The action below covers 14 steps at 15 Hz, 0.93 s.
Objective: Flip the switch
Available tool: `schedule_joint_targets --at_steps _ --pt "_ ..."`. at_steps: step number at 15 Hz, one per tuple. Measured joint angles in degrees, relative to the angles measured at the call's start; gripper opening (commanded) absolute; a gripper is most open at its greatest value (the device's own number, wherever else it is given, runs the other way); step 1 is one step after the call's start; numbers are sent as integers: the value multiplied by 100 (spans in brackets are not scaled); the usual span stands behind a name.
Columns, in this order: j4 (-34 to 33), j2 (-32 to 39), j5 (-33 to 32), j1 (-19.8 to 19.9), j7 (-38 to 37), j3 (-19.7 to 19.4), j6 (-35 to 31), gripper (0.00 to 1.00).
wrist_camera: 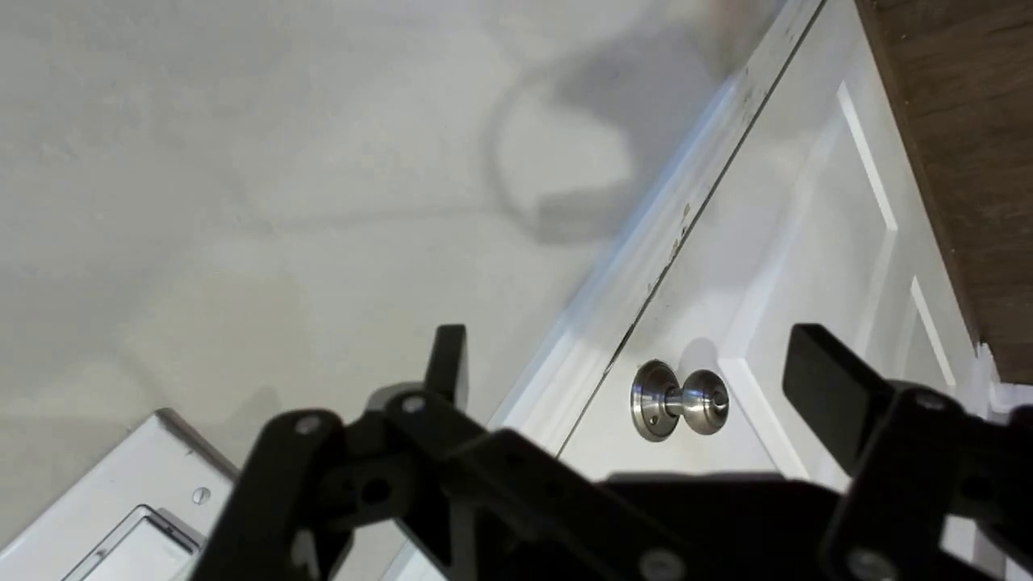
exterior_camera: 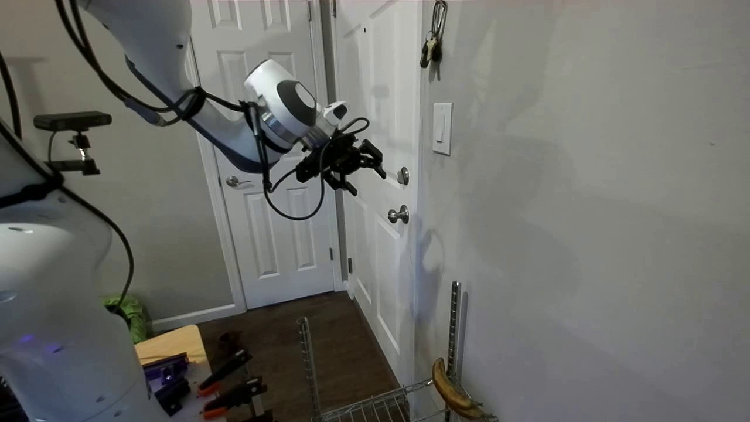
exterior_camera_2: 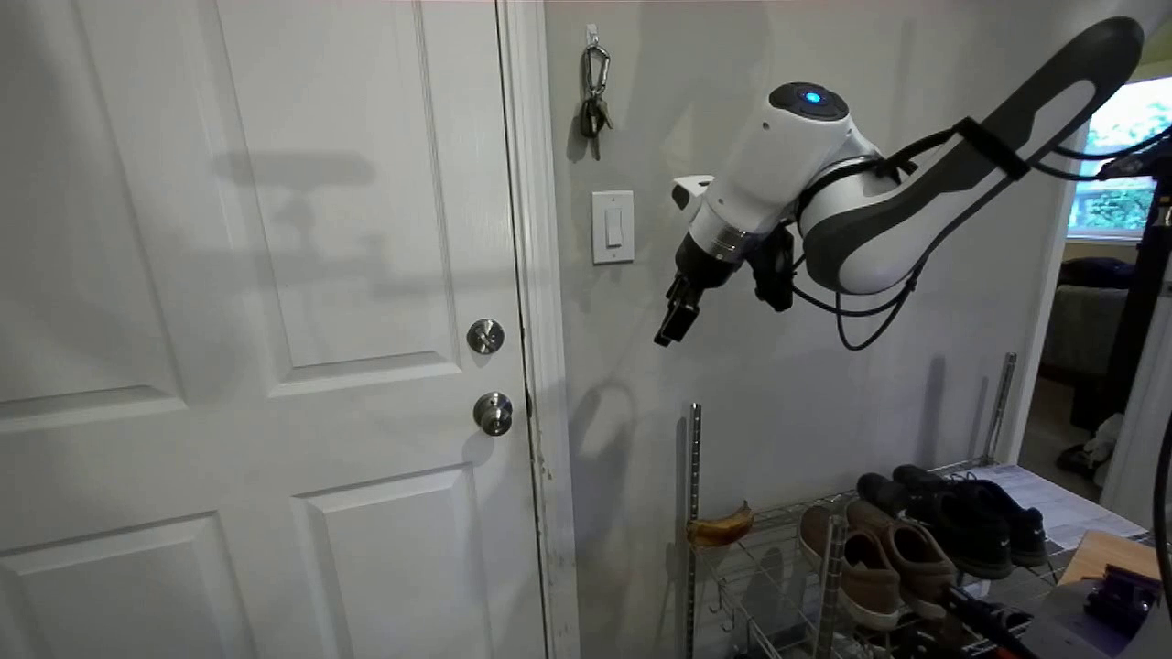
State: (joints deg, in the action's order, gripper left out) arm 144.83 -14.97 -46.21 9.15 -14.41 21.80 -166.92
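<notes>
A white rocker light switch point(exterior_camera: 440, 128) in a white wall plate is on the grey wall right of the door. It also shows in an exterior view point(exterior_camera_2: 613, 227), below hanging keys. In the wrist view the switch point(wrist_camera: 141, 553) is at the lower left, cut by the frame edge and partly hidden by a finger. My black gripper point(exterior_camera: 369, 184) is open and empty, in the air apart from the wall. In an exterior view the gripper point(exterior_camera_2: 668, 337) appears lower and to the right of the switch. In the wrist view the gripper's fingers point(wrist_camera: 629, 347) are wide apart, pointing toward the door.
A white door with a round knob point(exterior_camera_2: 493, 414) and a deadbolt point(exterior_camera_2: 485, 336) stands beside the switch. Keys point(exterior_camera_2: 594, 114) hang above the switch. A wire rack point(exterior_camera: 375, 407) with a banana and shoes point(exterior_camera_2: 916, 558) stands below against the wall.
</notes>
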Motion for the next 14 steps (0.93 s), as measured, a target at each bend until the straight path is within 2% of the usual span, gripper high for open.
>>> schedule_joint_targets --at_steps 10,14 --pt "-39 -24 0 -45 33 -22 39 100" --pt "-356 112 -94 -9 0 196 126 100"
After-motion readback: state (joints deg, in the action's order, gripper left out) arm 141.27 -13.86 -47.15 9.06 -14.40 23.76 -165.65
